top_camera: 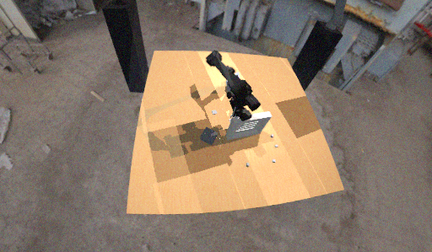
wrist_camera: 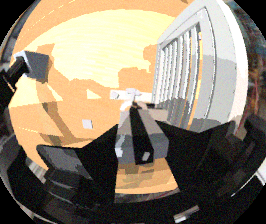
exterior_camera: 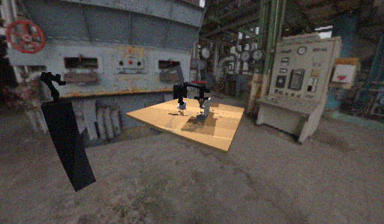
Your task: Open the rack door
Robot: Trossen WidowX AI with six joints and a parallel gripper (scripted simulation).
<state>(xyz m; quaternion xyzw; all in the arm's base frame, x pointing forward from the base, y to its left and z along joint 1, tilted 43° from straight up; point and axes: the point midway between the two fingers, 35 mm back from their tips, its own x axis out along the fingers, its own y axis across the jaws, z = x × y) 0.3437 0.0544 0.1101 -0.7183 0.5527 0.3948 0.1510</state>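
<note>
The rack door (top_camera: 248, 127) (exterior_camera: 207, 106) (wrist_camera: 176, 80) is a grey-white slatted panel, standing upright inside a pale frame (wrist_camera: 227, 62). Its angle to the frame is hard to tell. The upright handle (wrist_camera: 157, 145) shows end-on as a grey block with a dark strip, low in the middle of the wrist view. My gripper (wrist_camera: 136, 125) (top_camera: 233, 115) (exterior_camera: 202, 102) is shut on the handle, with one black finger against each side. How far the handle is turned cannot be told; the arm hides it in the top view.
A blue-grey box (top_camera: 208, 136) (exterior_camera: 202, 116) (wrist_camera: 38, 68) stands beside the door. A small white piece (top_camera: 214, 112) (wrist_camera: 87, 123) lies on the wooden table (top_camera: 181, 201) (exterior_camera: 225, 144) near the gripper. Several small pale pieces lie in front of the rack. Black pedestals (top_camera: 126, 45) (top_camera: 318, 50) stand beyond the table's back corners.
</note>
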